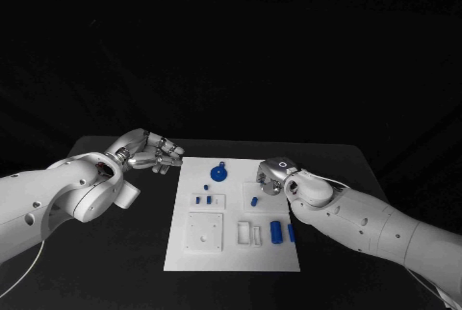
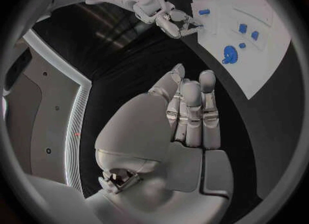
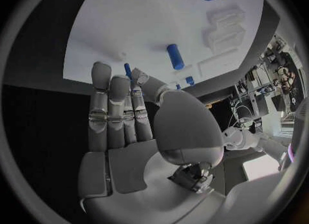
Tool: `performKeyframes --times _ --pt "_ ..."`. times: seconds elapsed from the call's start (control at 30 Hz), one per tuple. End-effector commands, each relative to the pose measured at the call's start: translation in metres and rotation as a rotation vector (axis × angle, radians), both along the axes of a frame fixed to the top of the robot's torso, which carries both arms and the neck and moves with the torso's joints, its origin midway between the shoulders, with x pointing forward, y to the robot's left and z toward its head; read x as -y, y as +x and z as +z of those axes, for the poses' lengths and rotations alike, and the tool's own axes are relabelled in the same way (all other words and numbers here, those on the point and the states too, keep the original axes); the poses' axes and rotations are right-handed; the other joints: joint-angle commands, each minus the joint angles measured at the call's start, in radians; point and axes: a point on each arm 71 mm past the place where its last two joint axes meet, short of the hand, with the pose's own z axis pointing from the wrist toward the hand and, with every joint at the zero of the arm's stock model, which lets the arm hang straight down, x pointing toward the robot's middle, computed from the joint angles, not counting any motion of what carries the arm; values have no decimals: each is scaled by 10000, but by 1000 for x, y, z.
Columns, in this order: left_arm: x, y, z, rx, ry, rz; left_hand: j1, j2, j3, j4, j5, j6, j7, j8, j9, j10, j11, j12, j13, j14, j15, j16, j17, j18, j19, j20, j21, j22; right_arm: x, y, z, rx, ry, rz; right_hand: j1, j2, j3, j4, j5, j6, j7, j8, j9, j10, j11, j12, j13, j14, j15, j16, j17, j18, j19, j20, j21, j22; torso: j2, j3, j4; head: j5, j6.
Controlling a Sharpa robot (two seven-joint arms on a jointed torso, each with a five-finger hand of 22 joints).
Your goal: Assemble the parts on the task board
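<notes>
Bearing no readable writing, the task board (image 1: 231, 256) lies mid-frame—left hand (image 1: 146, 153) loosely curled, empty; right hand's (image 1: 274, 176) grasp I cannot tell.

Left arm enters from the left, bent at the wrist; left hand (image 1: 146, 151) raised, fingers loosely curled and slightly apart, holding nothing; right arm reaches in from the right; right hand (image 1: 276, 175) lowered, fingers extended side by side, empty.
</notes>
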Motion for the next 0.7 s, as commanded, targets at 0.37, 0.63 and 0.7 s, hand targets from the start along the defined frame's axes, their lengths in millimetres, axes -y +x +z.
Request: performKeyframes --times 0.37,0.63,0.7 --pt "-1 4 1 88 20 -68 -3 48 -58 -9 31 -104 -7 47 -19 -28 13 -62 14 73 18 -42 17 47 31 3 -57 196 -3 -4 24 723 814 171 87 -53 -35 44 -17 117 0 16 -29 305 -135 17 17 50 -51 -78 44 213 353 -50 -11 45 -19 -17 -41 282 183" --pt "-5 13 4 225 -234 322 -18 53 -53 5 37 -96 -12 79 -22 17 6 -130 -11 36 16 -75 11 34 -3 3 -65 197 -31 -19 40 948 2145 1003 96 -72 5 71 -17 131 -2 16 -56 311 -134 15 13 56 -55 -145 85 210 349 -53 -46 70 -79 -24 20 458 202" --pt "-6 15 4 253 -329 419 -28 69 -21 17 42 -215 36 32 -62 -63 99 -656 -69 1 74 -110 -5 40 -47 33 -86 197 -39 -24 43 980 2418 1256 94 -73 6 73 -17 131 -2 16 -58 310 -134 15 13 59 -54 -147 86 210 350 -52 -48 71 -89 -29 40 494 187"
